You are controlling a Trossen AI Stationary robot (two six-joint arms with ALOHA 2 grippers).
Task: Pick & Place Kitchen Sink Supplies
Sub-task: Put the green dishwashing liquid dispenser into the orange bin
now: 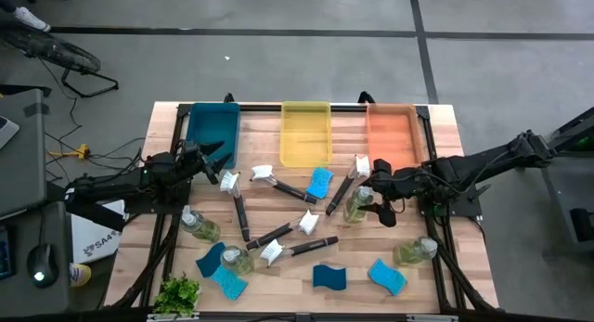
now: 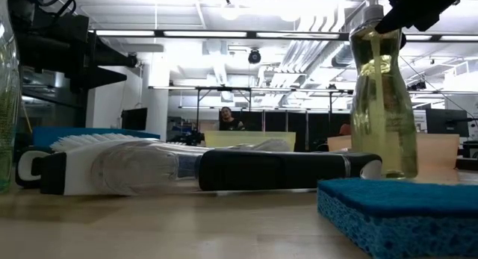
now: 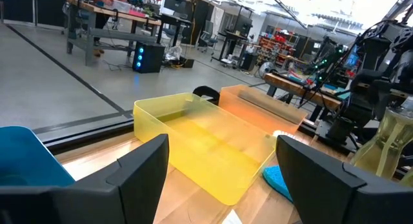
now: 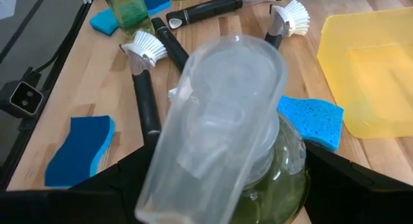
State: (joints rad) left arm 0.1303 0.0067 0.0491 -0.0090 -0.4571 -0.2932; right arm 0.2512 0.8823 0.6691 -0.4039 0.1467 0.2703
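Observation:
Blue sponges point(image 1: 329, 276), black-handled dish brushes point(image 1: 278, 251) and clear bottles of yellow-green liquid point(image 1: 198, 225) lie scattered on the wooden table point(image 1: 278, 294). My right gripper point(image 1: 373, 199) is at the table's middle right, slanting down. It is shut on one pump-top bottle point(image 1: 360, 205), which stands upright in the low view point(image 2: 379, 102). My left gripper point(image 1: 212, 160) hangs level and open by the blue bin's near edge, with nothing between its fingers point(image 3: 139, 169). My right gripper has the bottle between its two fingers at the shoulder just below the pump top point(image 4: 290, 159), coming slanting down from the table's right. One finger point(image 4: 342, 179) shows against the bottle's side; the pump top hides the other contact. I cannot tell whether the base is clear of the table.
A blue bin point(image 1: 213, 127), a yellow bin point(image 1: 305, 132) and an orange bin point(image 1: 391, 132) stand in a row along the far edge. A small green plant point(image 1: 176, 292) sits at the near left corner. A brush point(image 1: 357, 169) and a sponge point(image 1: 319, 181) lie close to the held bottle.

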